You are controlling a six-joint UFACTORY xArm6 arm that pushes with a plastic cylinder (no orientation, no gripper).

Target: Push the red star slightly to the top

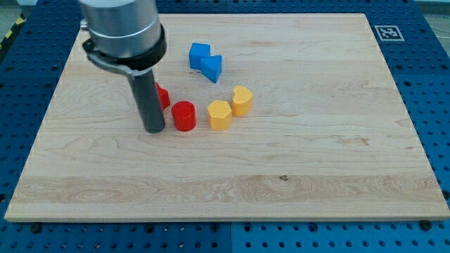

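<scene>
The red star (162,96) lies on the wooden board (316,154) at the upper left, mostly hidden behind my rod; only its right edge shows. My tip (154,130) rests on the board just below and left of the red star, very close to it or touching. A red cylinder (184,116) stands just right of my tip.
A yellow hexagon-like block (219,114) and a yellow heart-like block (242,100) sit right of the red cylinder. Two blue blocks (205,61) lie together above them. A black-and-white marker (387,31) is at the board's top right corner.
</scene>
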